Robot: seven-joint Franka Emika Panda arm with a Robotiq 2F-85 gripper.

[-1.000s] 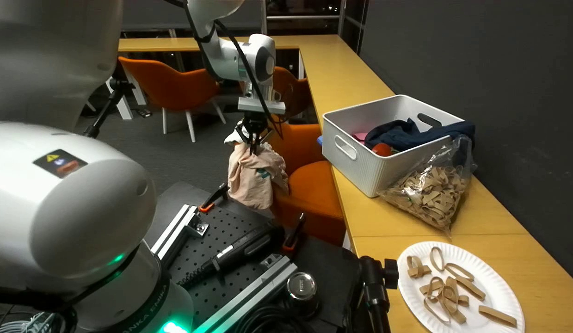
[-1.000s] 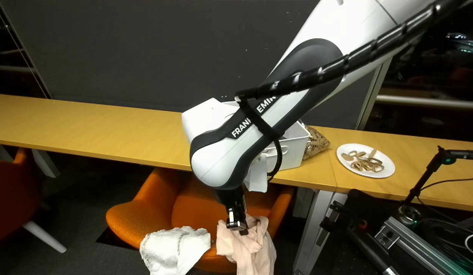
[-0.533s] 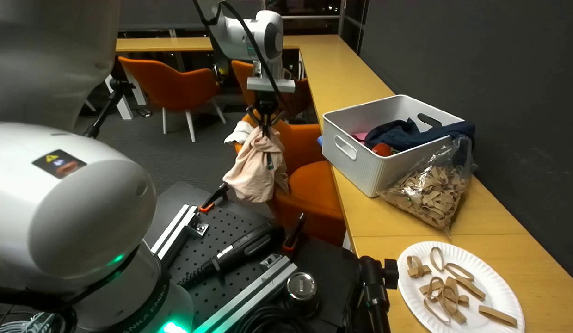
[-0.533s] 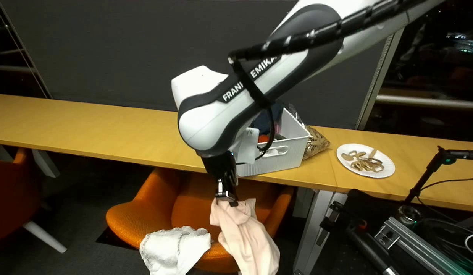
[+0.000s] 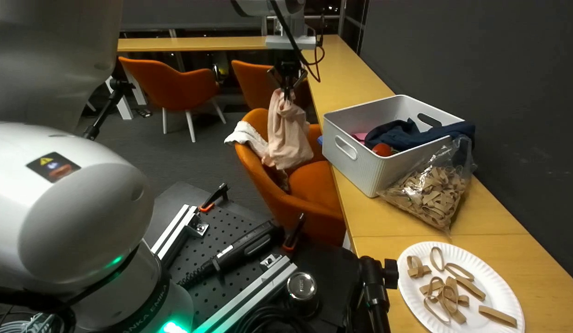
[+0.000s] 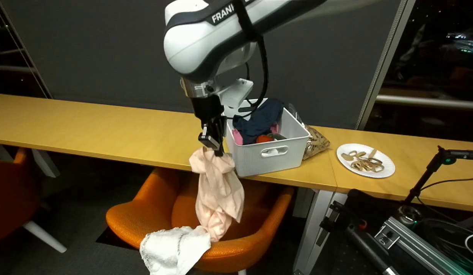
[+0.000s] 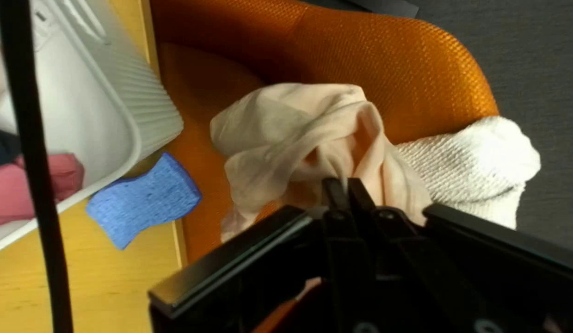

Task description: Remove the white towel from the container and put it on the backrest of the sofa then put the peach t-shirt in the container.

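Jaws pressed together, hardly a gap at the tips, with a gathered fold of the shirt (image 6: 220, 187) pinched between them. Shirt hangs over the orange chair (image 6: 144, 210), centre of the frame in an exterior view; the white bin (image 6: 259, 162) stands to its right there, shirt wholly outside it.

Look of shirt: pale peach, thin, matte cloth. Bunched at the grip, puffed out on either side of the tips, then long downward folds narrowing to a rumpled lower end near the backrest (image 6: 236, 256). In the wrist view it fills mid-frame as loose, curling folds, greyed by shade on the left, deeper peach inside the hollows. Sleeves and neckline cannot be made out.

Towel (image 6: 175, 250): white, coarse-textured, draped over the backrest, bottom of an exterior frame, left of centre. Shirt's lower end borders it in that frame; whether touching or only in line, cannot tell.

Bin stands on the counter (image 6: 87, 126), holding navy cloth (image 6: 263, 118), a pink item (image 7: 11, 196) and a red item (image 6: 264, 138). Blue sponge (image 7: 145, 201) on the counter just beside the bin, left side of the wrist view. Plate (image 5: 499, 290) with tan bands (image 5: 471, 288), lower right of an exterior frame; clear bag (image 5: 431, 192) of more bands rests against the bin.
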